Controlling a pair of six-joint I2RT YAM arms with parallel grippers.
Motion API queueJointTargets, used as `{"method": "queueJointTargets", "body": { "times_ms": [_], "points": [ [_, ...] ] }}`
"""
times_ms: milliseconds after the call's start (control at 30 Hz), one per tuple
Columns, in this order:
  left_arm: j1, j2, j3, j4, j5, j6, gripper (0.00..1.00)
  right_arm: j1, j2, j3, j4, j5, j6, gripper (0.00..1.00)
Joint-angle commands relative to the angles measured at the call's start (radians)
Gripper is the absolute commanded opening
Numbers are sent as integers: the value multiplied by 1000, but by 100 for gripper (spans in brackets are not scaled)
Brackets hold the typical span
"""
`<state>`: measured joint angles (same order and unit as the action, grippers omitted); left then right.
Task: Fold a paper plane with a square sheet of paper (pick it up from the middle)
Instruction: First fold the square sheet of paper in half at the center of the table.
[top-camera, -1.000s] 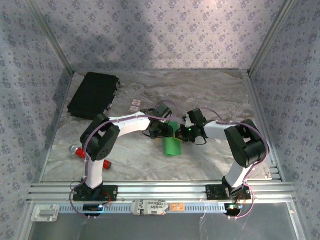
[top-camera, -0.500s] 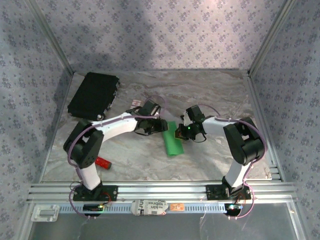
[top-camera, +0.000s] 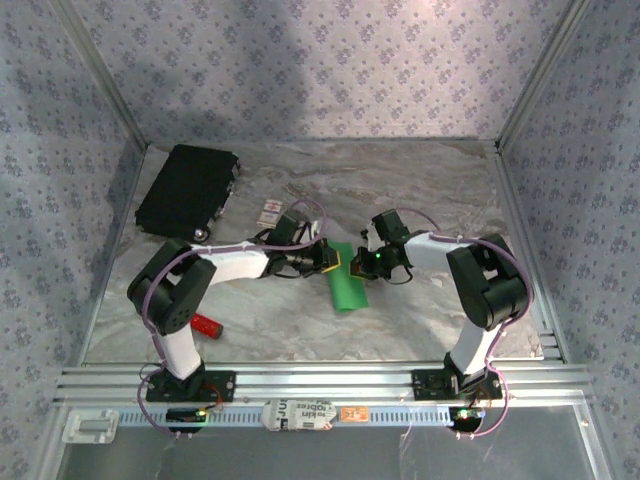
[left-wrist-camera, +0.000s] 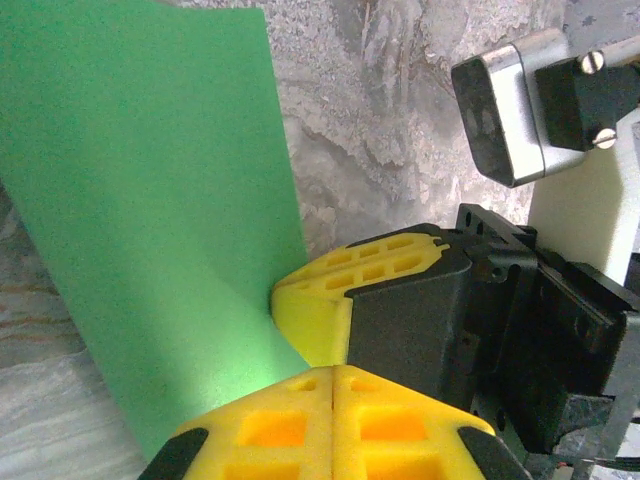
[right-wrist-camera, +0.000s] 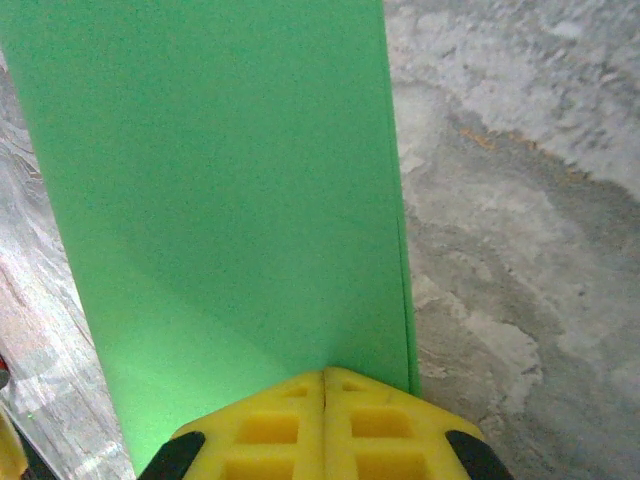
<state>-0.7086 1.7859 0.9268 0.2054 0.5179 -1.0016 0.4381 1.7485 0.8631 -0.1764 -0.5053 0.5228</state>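
At table centre: square sheet of paper (top-camera: 346, 290), folded into a narrow strip, lying flat.
Left gripper (top-camera: 329, 258): closed at the strip's 11 o'clock corner; whether it grips cannot be told.
Right gripper (top-camera: 356, 267): closed at the strip's right long edge, crowding the left tips.
Surroundings: black case (top-camera: 186, 190) at 10 o'clock, white card (top-camera: 270, 211) beside it, red tool (top-camera: 205, 325) at 8 o'clock.
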Motion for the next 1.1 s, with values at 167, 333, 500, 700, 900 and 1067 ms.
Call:
{"method": "queueJointTargets", "body": {
  "times_ms": [167, 333, 500, 700, 900, 1067],
  "points": [
    [6, 54, -26, 89, 47, -20, 4, -13, 55, -27, -108, 137, -10, 0],
    [13, 69, -80, 122, 39, -17, 3, -13, 54, -29, -109, 140, -12, 0],
    [27, 92, -126, 132, 25, 10, 1, -13, 55, -33, -109, 141, -11, 0],
    [33, 90, -168, 127, 6, 27, 0, -13, 57, -34, -107, 145, -9, 0],
    [35, 32, -88, 61, 16, 41, 4, -14, 49, -33, -110, 149, -10, 0],
    [57, 44, -20, 21, 43, 75, 6, -13, 47, -34, -112, 149, -12, 0]
  ]
}}
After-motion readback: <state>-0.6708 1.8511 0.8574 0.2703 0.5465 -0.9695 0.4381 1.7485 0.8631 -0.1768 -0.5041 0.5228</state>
